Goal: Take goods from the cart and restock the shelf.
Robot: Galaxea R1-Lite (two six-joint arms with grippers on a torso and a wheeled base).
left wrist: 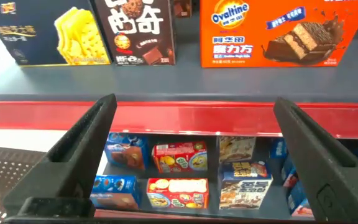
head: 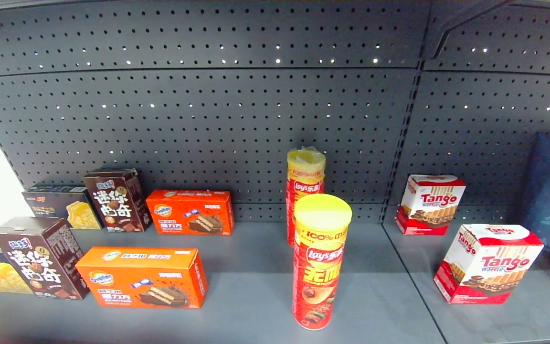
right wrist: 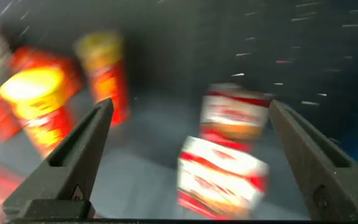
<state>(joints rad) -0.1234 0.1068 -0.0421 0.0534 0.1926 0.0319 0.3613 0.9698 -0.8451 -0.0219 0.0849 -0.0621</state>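
Front chip can (head: 322, 260) upright near the shelf (head: 256, 267) edge, yellow lid on. A second can (head: 305, 186) stands just behind it. Left of the chip can: two orange boxes (head: 143, 277), then two brown boxes (head: 41, 258) farther out. Right of it, well apart: two wafer boxes (head: 487, 263). Fingers spread and empty on the left hand (left wrist: 194, 99), facing the shelf's red lip (left wrist: 185, 117) left of the chip can. Likewise spread and empty, the right hand (right wrist: 191, 104) faces the wafer boxes.

The front chip can (head: 320, 258) covers the lower part of the rear chip can (head: 305, 177). A blue bag (head: 549, 191) runs off the edge. The wafer box (right wrist: 222, 177) is blurred in the right wrist view.
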